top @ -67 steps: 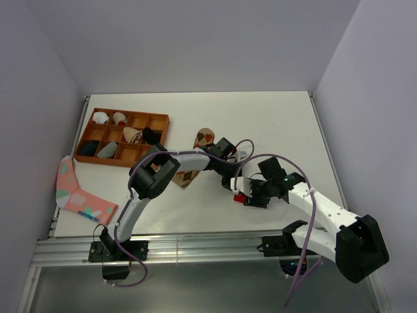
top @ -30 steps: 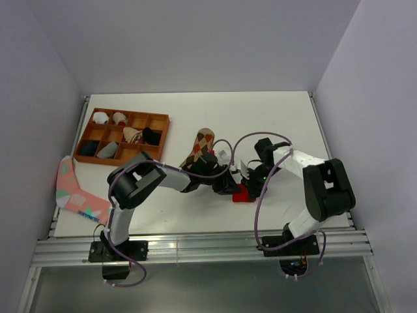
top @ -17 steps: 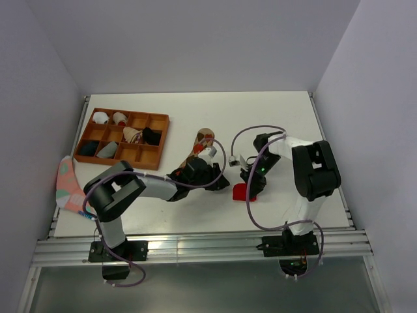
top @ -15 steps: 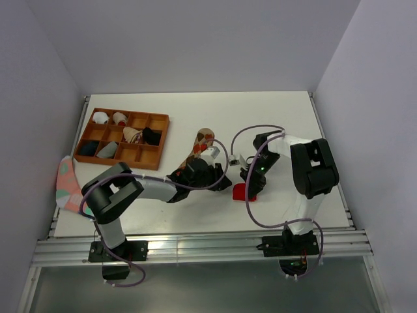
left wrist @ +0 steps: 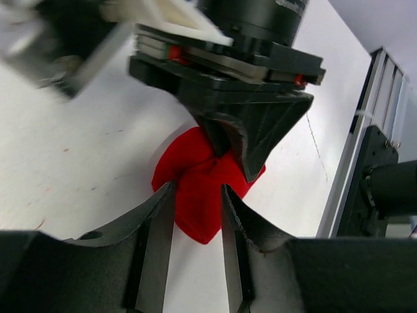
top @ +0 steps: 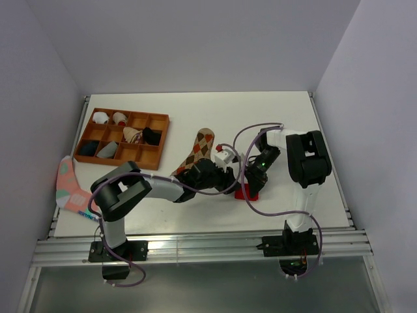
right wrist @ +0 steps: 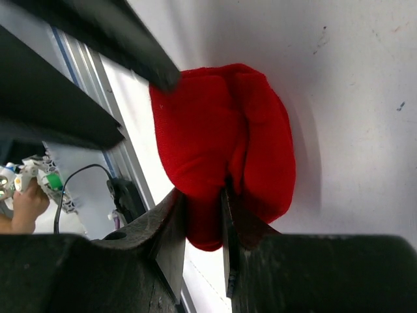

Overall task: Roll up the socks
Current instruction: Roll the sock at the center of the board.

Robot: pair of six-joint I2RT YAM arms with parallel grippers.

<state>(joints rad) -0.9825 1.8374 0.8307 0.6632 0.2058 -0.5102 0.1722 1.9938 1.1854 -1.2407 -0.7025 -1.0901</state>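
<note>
The red sock [top: 245, 192] lies bunched on the white table, near the front centre. My left gripper [top: 234, 182] reaches it from the left. In the left wrist view its fingers [left wrist: 164, 215] stand apart on either side of the pointed end of the red sock [left wrist: 199, 215], so the left gripper [left wrist: 197, 189] is open. My right gripper [top: 253, 180] comes in from the right. The right gripper [right wrist: 203, 195] is shut on a fold of the red sock [right wrist: 215, 124]. The tan argyle sock [top: 202, 145] lies flat behind my left arm.
A wooden compartment tray [top: 130, 113] holding rolled socks stands at the back left. A pink sock [top: 71, 189] hangs over the table's left edge. The metal rail [top: 195, 244] runs along the front edge, close to the red sock.
My left gripper has risen a little, close to the red sock. The right arm has drawn its elbow back over the table. The red sock has barely moved.
</note>
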